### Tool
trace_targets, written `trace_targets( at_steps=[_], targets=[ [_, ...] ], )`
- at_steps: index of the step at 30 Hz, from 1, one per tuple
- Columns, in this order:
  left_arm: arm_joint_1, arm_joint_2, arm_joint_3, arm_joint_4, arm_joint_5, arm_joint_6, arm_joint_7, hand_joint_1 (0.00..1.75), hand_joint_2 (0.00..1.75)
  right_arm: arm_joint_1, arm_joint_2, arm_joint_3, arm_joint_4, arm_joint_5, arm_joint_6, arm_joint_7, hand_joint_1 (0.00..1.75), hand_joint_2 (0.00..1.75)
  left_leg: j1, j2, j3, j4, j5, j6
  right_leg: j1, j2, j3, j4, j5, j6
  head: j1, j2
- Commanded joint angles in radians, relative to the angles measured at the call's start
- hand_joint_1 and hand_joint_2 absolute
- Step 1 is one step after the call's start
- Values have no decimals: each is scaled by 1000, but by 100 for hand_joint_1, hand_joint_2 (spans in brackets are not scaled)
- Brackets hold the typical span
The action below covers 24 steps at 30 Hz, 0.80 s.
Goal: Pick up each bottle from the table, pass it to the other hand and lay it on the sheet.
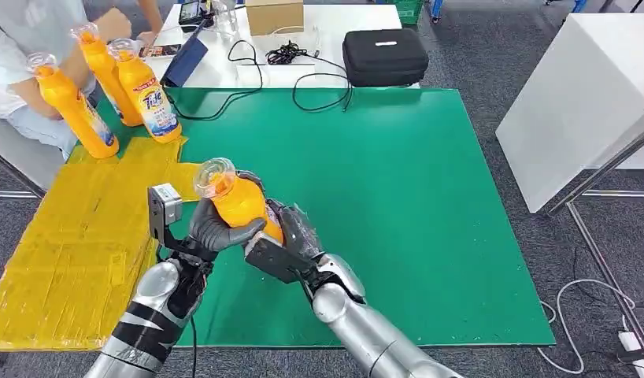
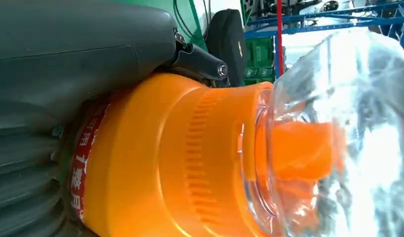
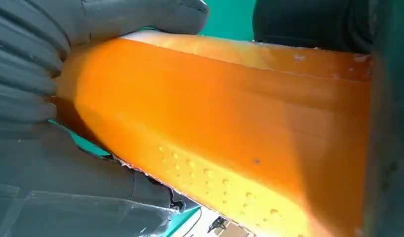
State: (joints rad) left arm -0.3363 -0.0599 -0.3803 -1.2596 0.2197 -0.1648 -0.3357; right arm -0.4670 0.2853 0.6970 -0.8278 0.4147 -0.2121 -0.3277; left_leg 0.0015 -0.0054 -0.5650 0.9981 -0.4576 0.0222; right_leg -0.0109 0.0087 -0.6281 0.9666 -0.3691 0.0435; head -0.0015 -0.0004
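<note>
Both hands hold bottle (image 1: 238, 201) above green mat (image 1: 397, 181): left hand (image 1: 216, 228) wraps neck, right hand (image 1: 291, 236) grips base — mid-handover. Yellow sheet (image 1: 75, 244) waits alongside.

"Tide" logo readable on label of standing orange bottle (image 1: 149, 101) near table's far-left corner.
</note>
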Motion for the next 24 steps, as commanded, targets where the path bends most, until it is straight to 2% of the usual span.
trace_targets(
  at_steps=[1, 3, 4, 6, 9, 14, 19, 22, 24],
  targets=[
    [-72, -25, -17, 60, -1, 10, 15, 175, 175, -16, -8, 116, 29, 15, 5, -26, 175, 175, 1, -2, 4, 1, -2, -1, 2, -3, 5, 0, -2, -1, 0, 0],
    [-73, -24, -16, 60, 0, 12, 15, 175, 175, -15, -8, 109, 26, 12, -4, -26, 175, 175, 1, -1, 3, 0, -2, -1, 1, -2, 4, 0, -2, -1, 0, 0],
    [-75, -23, -15, 60, 1, 14, 15, 175, 175, -9, -8, 97, 17, 5, -19, -31, 161, 175, 1, -2, 5, 1, -2, -1, 2, -3, 6, 1, -3, -1, 0, 0],
    [-68, -19, -3, 48, 4, 24, 14, 175, 175, 10, -16, 63, -23, -26, -35, -33, 0, 175, 1, -2, 1, 0, -1, -1, 1, -2, 2, 0, -1, -1, 0, 0],
    [-51, 1, 34, 15, -16, 84, 4, 175, 175, 49, -61, 10, -149, -73, -49, -28, 0, 175, 1, -2, 4, 0, -2, -1, 1, -3, 5, 0, -2, -1, 0, 0],
    [-50, 45, 116, -8, -243, 327, 1, 175, 175, 171, -172, -126, -464, -64, -147, -13, 0, 175, 0, -1, 1, 0, 0, 0, 0, -2, 1, 0, -1, -1, 0, 0],
    [-43, 68, 187, -20, -405, 428, -2, 175, 175, 291, -209, -293, -704, -60, -219, -34, 0, 175, 1, -4, 2, 0, -1, -1, 1, -4, 3, 0, -2, -1, 0, 0],
    [-62, 102, 165, 1, -684, 585, 9, 175, 175, 328, -223, -335, -790, -103, -183, -40, 0, 175, 2, -4, 10, 2, -6, -2, 2, -5, 11, 2, -7, -2, 0, 0],
    [-88, 143, 144, 34, -909, 613, 91, 175, 175, 355, -233, -348, -836, -113, -148, -43, 0, 175, 1, -4, 6, 2, -4, -1, 2, -6, 8, 2, -5, -2, 0, 0]
  ],
)
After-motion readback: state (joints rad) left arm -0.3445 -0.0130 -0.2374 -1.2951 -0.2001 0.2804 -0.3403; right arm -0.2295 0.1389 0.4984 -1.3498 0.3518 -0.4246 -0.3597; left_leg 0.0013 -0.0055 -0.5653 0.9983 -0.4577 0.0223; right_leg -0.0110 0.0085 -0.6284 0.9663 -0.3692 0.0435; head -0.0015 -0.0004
